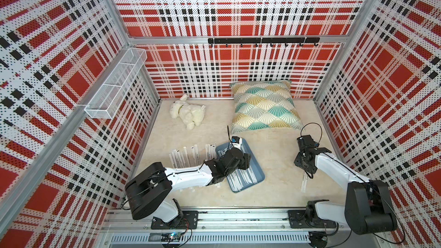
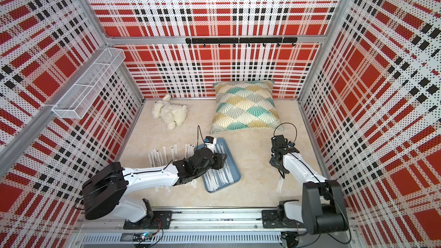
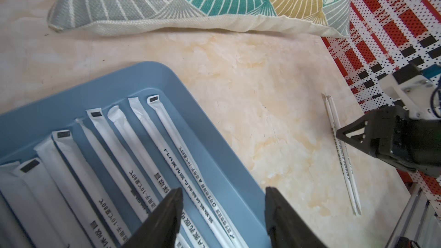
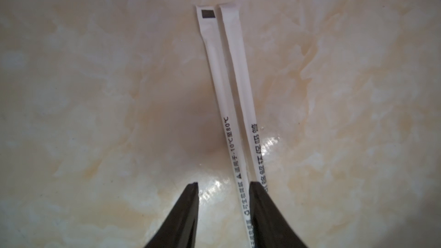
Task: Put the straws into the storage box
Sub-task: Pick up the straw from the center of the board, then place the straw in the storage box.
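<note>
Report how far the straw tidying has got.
Done: several straws lie in the blue tray. In hand: nothing; left gripper open over the tray, right gripper open astride one of two table straws. Left: those two, plus a row beside the tray.

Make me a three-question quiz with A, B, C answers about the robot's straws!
1. Where is the left pincer? A over the pillow; B over the blue tray; C beside the plush toy.
2. How many straws lie by the right pincer? A none; B five; C two.
3. The left pincer is: A open, empty; B shut on a straw; C shut on the pillow.
Answers: B, tray under its tips; C, two side by side; A, tips apart, holding nothing.
</note>
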Tool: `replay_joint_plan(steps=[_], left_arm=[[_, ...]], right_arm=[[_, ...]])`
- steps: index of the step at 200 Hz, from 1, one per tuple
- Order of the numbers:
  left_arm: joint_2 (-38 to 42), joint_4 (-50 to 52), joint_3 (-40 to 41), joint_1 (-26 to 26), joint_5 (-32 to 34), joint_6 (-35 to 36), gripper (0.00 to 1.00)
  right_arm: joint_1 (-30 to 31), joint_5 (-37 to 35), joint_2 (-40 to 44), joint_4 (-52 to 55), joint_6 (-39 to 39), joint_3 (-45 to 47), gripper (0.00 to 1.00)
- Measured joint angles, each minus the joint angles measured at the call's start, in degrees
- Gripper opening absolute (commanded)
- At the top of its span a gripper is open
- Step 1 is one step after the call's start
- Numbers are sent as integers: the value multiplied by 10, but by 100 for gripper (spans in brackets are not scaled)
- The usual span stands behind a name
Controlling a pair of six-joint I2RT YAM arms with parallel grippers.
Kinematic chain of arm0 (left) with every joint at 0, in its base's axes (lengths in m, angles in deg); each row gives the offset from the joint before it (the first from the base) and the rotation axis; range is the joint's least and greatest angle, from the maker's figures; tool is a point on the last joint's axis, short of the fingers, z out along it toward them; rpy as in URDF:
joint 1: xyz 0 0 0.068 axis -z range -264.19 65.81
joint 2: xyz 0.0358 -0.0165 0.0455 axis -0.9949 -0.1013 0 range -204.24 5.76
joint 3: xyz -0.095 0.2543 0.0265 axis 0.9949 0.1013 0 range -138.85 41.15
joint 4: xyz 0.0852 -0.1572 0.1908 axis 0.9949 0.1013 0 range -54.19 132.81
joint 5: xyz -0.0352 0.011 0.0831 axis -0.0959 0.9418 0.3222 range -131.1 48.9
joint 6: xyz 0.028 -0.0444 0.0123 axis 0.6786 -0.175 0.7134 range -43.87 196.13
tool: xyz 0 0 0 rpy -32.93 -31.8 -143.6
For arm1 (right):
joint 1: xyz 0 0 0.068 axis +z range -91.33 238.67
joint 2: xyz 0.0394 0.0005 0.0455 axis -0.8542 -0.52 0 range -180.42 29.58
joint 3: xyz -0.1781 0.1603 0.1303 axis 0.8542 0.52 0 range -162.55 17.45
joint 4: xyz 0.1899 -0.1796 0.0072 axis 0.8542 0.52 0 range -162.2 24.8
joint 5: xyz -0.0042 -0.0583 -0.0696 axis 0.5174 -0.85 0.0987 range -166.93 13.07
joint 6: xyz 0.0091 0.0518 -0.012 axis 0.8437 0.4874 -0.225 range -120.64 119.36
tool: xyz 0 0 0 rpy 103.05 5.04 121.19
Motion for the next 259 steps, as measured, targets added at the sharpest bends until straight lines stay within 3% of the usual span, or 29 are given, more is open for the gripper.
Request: replay_joint_plan(steps=[71, 142, 220, 259], left_arm=[[1, -10, 4, -27, -9, 0, 60], [12, -10, 13, -36, -10, 4, 60], [50, -1, 26, -71, -7, 11, 59], [87, 11, 44, -100, -3, 13, 59]], right_arm=[[-22, 9, -38, -61, -15, 19, 38], [-1, 27, -36, -89, -21, 27, 20], [189, 35, -6, -19, 24, 30, 9], [321, -4, -5, 40, 25, -45, 8]])
